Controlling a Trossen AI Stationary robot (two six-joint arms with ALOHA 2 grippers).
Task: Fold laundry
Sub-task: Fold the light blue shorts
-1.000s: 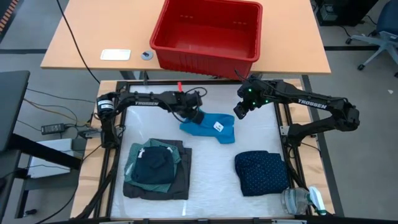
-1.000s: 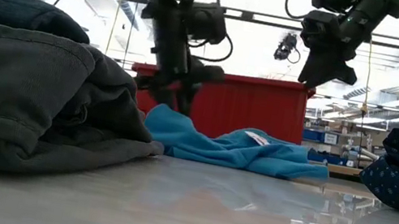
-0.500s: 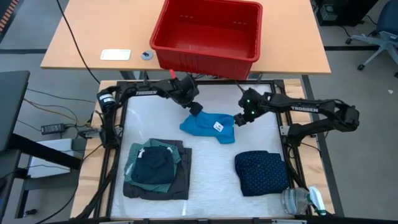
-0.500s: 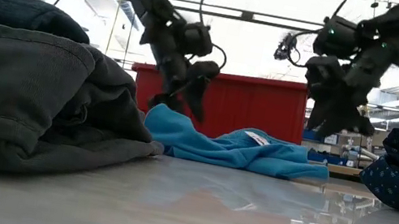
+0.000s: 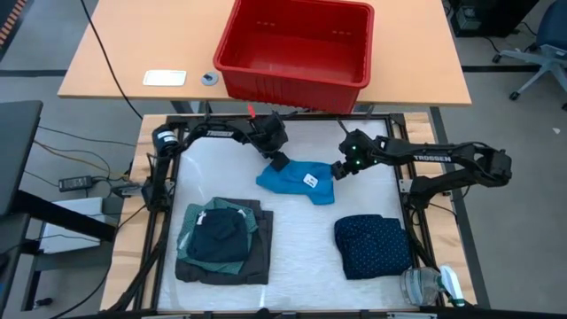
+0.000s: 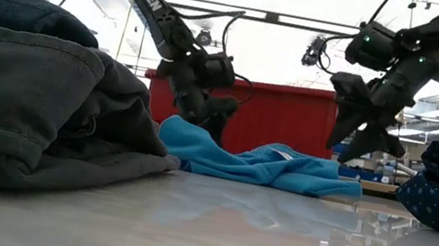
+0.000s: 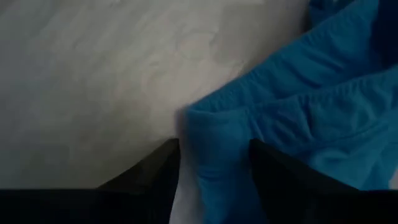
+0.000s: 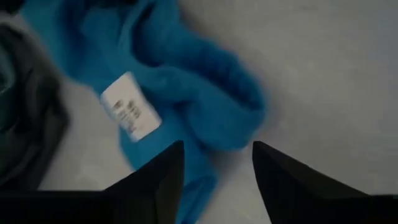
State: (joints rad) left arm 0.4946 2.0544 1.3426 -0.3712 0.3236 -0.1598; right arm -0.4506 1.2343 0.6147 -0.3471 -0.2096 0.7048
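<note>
Two hands work at opposite ends of one bright blue garment [image 5: 297,182] lying crumpled on the far middle of the white tabletop [image 5: 292,248]. At its left end the left hand [image 5: 276,161] is down on the cloth; the left wrist view shows its fingers [image 7: 155,171] parted, with a folded edge of the blue fabric lying between them, not pinched. At the right end the right hand [image 5: 337,170] sits just beside the cloth's edge; its own wrist view shows both fingers [image 8: 161,171] spread apart above the rounded blue end, with nothing gripped. A white label [image 5: 311,181] lies on top of the garment, toward the right hand.

Near left on the tabletop sits a folded pile [image 5: 223,241]: a charcoal grey piece at the bottom, a teal-green shirt over it, and a dark piece on top. Near right lies a folded navy dotted garment [image 5: 372,245], well apart from both hands. In the low view the grey stack fills the left foreground and the navy piece shows at the right edge.

Beyond the work area, a red plastic basket [image 5: 297,44] stands on a wooden desk [image 5: 124,53]; no laundry shows inside it. A white card [image 5: 165,78] and a small round object [image 5: 208,79] lie on the desk left of the basket.
</note>
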